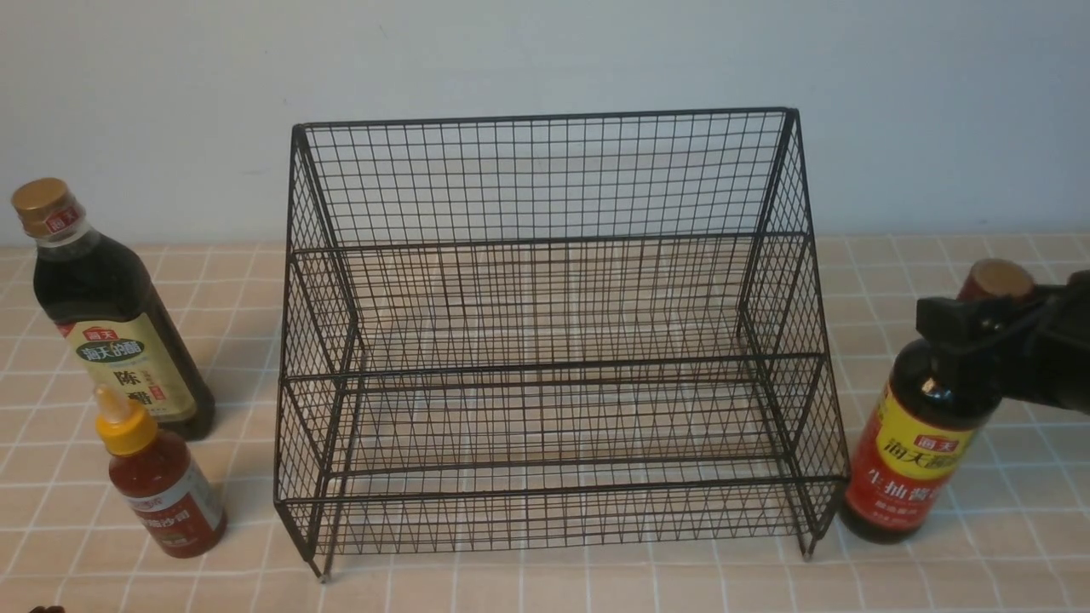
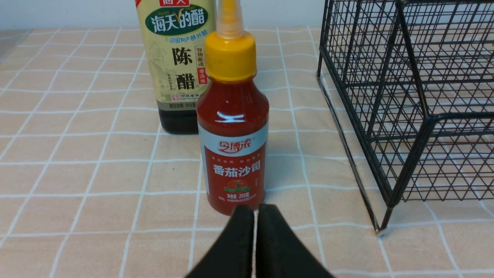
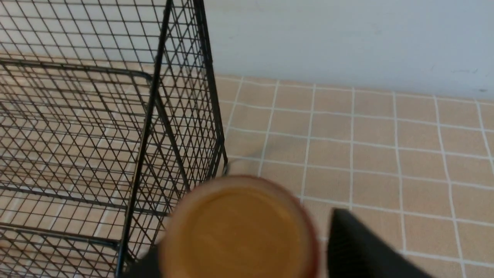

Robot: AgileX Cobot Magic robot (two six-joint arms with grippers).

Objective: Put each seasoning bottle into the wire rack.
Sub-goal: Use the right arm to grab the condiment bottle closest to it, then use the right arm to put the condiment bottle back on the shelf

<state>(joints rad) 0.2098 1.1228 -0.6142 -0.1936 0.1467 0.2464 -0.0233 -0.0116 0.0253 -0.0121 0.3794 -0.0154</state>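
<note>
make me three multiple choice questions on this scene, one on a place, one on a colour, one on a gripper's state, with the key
1. Where is the dark bottle with the red-and-yellow label?
A) inside the rack
B) right of the rack
C) left of the rack

2. What colour is the small red sauce bottle's cap?
A) yellow
B) green
C) white

3. How is the left gripper?
A) wide open
B) holding a bottle
C) shut, empty

B: the dark bottle stands beyond the black wire-mesh rack's right side.
A: the sauce bottle wears yellow.
C: the left gripper's fingertips meet with nothing between.
</note>
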